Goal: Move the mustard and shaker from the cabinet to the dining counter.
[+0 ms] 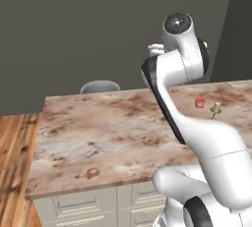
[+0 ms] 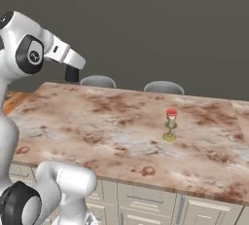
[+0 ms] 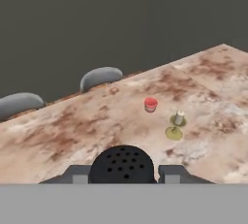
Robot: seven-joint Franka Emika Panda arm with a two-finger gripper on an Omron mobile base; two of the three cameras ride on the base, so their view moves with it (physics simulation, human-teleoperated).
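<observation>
My gripper is shut on the small black shaker, whose perforated top sits between the two fingers. In the right base view the gripper hangs above the far left corner of the dining counter, with the shaker dark beneath the hand. The marbled dining counter stretches ahead of the arm, and in the hand view it lies below the shaker. The mustard and the cabinet are out of view.
A small red cup and a beige goblet-like piece stand on the counter's right half. Grey chair backs rise behind the far edge. Wooden floor lies to the left.
</observation>
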